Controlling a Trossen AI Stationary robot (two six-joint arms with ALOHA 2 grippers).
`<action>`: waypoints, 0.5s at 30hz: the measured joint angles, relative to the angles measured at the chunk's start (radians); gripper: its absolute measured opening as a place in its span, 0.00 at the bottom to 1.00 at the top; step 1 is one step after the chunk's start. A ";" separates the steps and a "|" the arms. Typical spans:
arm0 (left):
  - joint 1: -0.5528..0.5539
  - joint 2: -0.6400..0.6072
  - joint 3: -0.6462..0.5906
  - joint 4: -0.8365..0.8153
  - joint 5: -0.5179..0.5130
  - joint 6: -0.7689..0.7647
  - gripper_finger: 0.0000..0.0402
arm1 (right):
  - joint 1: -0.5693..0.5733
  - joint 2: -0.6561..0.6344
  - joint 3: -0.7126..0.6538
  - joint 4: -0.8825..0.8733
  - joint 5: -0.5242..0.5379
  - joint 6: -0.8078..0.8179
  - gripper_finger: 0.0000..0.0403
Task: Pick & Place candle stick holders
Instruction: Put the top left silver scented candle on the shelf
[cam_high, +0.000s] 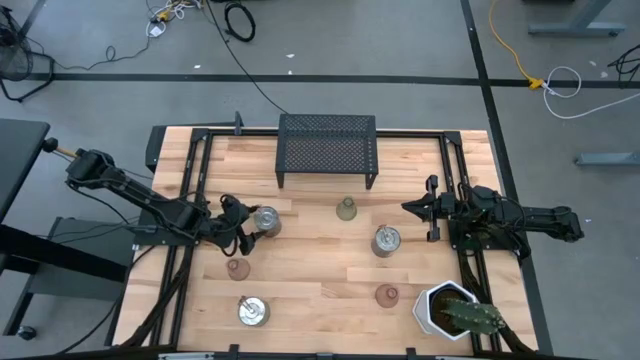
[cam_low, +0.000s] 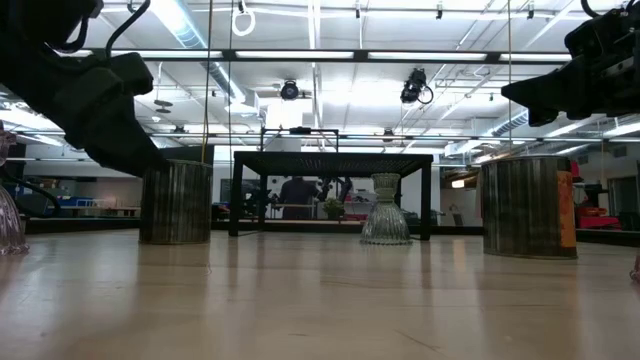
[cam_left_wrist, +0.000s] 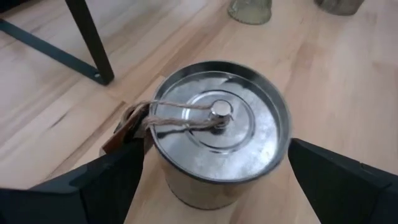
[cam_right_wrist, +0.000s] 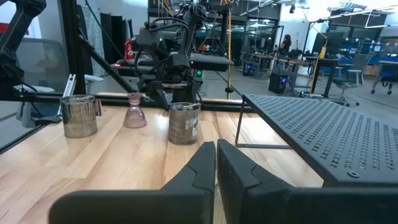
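A silvery can-like candle stick holder (cam_high: 266, 221) with a twine-tied lid stands on the table's left half. My left gripper (cam_high: 245, 226) is open, one finger (cam_left_wrist: 106, 180) on each side of the can (cam_left_wrist: 217, 130), and I see no touch. Two more silvery holders (cam_high: 386, 240) (cam_high: 253, 311), an olive glass cup (cam_high: 346, 209) and two pink cups (cam_high: 237, 268) (cam_high: 387, 295) stand on the wood. My right gripper (cam_high: 415, 208) waits shut at the table's right side, level, with nothing between its fingers (cam_right_wrist: 216, 158).
A black mesh rack (cam_high: 327, 148) stands at the table's far middle. A white hexagonal pot with a cactus (cam_high: 455, 310) sits at the near right corner. Black frame rails (cam_high: 190, 170) run along the left and right sides. Bare wood lies between the holders.
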 joint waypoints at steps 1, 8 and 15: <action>0.000 0.005 0.000 0.003 -0.005 0.001 1.00 | 0.000 0.000 0.000 0.000 0.000 0.000 0.05; 0.001 0.078 0.000 0.100 -0.015 0.002 0.99 | 0.000 0.000 0.000 0.000 0.000 0.000 0.05; 0.001 0.158 0.000 0.196 -0.015 0.074 0.99 | 0.000 0.000 0.000 0.000 0.000 0.000 0.05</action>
